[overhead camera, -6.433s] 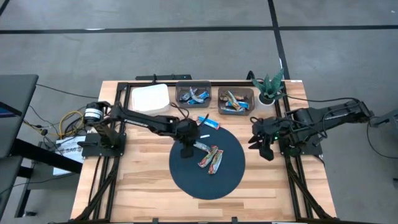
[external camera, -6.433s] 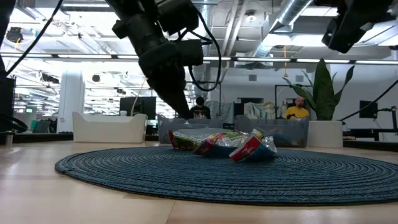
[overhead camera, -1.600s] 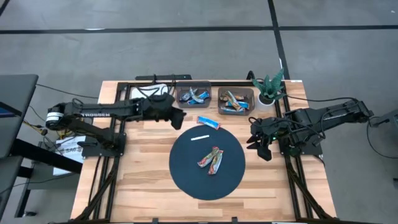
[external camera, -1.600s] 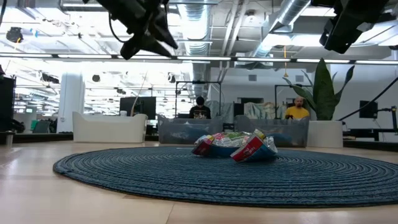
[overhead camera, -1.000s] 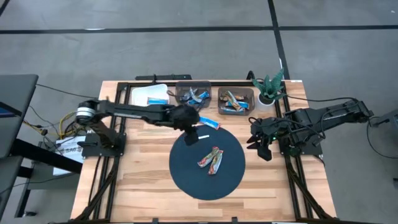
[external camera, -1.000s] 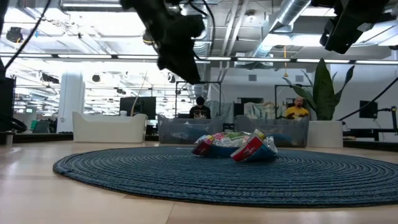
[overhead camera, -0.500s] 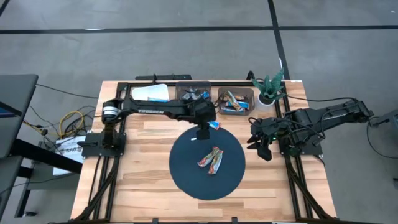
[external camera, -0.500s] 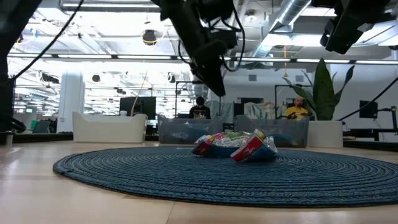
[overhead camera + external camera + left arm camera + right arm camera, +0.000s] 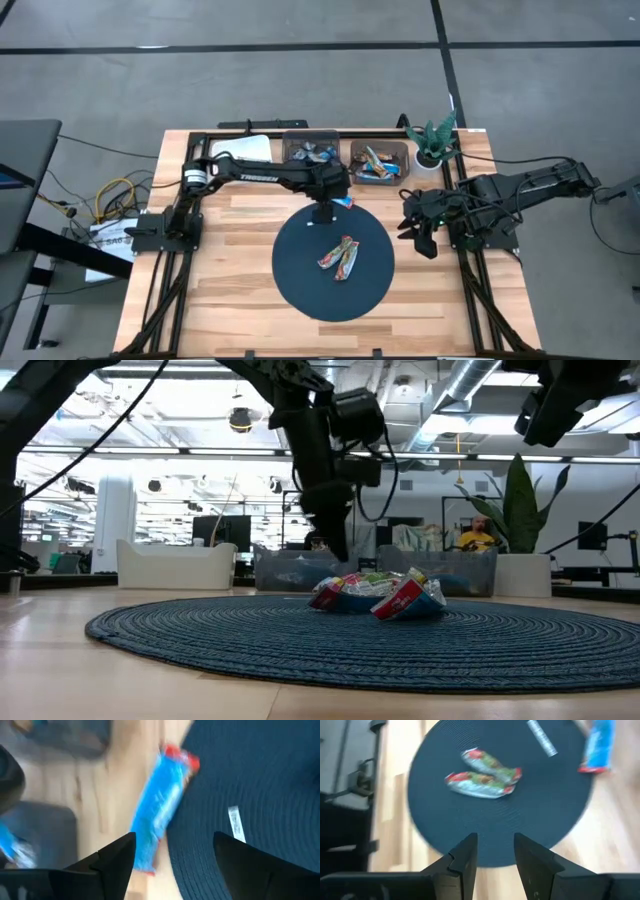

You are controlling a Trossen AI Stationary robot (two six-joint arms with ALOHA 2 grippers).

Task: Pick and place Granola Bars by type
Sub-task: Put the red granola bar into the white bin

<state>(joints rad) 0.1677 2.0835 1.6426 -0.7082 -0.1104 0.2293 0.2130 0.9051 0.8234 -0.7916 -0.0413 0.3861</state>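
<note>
High view: left end effector [image 9: 323,210] over mat [image 9: 300,285] rim, beside blue bar [image 9: 341,201] on tabletop [image 9: 240,290]. Two bars [image 9: 338,256] mid-mat. Right end effector [image 9: 420,238] waits at the tabletop's right edge.
Left wrist: fingers [image 9: 117,857] spread, empty, above blue bar.
Right wrist: fingers [image 9: 465,860] partly apart, empty.

Bare mat [image 9: 310,275] around two bars [image 9: 339,256]; bins [image 9: 345,158] behind.

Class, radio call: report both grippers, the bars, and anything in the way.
Left gripper open, empty, above the blue bar beside the mat. Right gripper parked at right edge, empty. Two bars on mat. White strip nearby.
</note>
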